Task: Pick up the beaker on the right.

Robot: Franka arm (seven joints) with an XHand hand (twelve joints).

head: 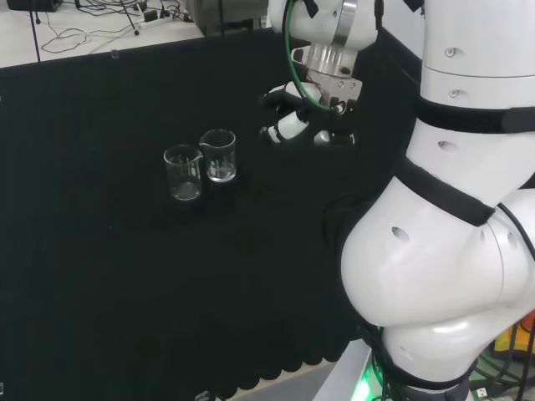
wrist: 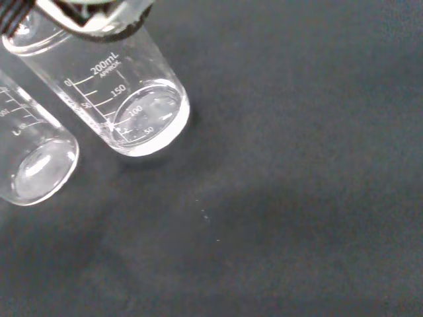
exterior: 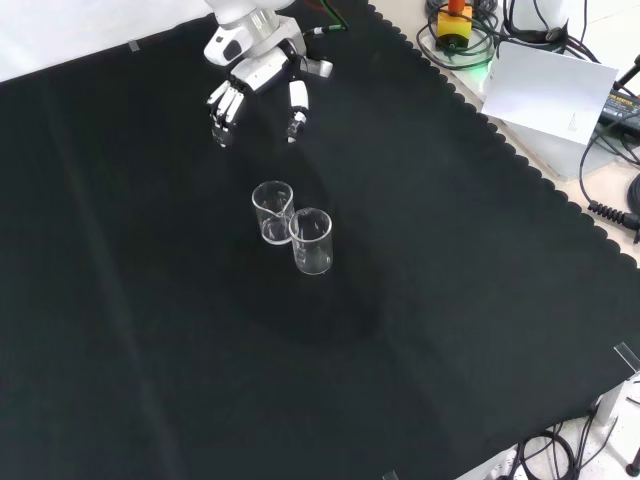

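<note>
Hanging above the black cloth, the hand holds nothing: in the front view its fingers point down toward the counter, spread and only slightly bent, with the thumb set off to their right. In the head view, going left to right, two clear beakers stand upright side by side, touching or nearly so: first the left beaker, then the right beaker, then, well apart and higher in the view, the hand under the arm's white wrist, and last the arm's big white links. In the front view the same pair sits below the hand, the one nearer the hand at upper left and the other at lower right. The wrist view looks down on both beakers; the right beaker shows printed graduation marks on its wall.
</note>
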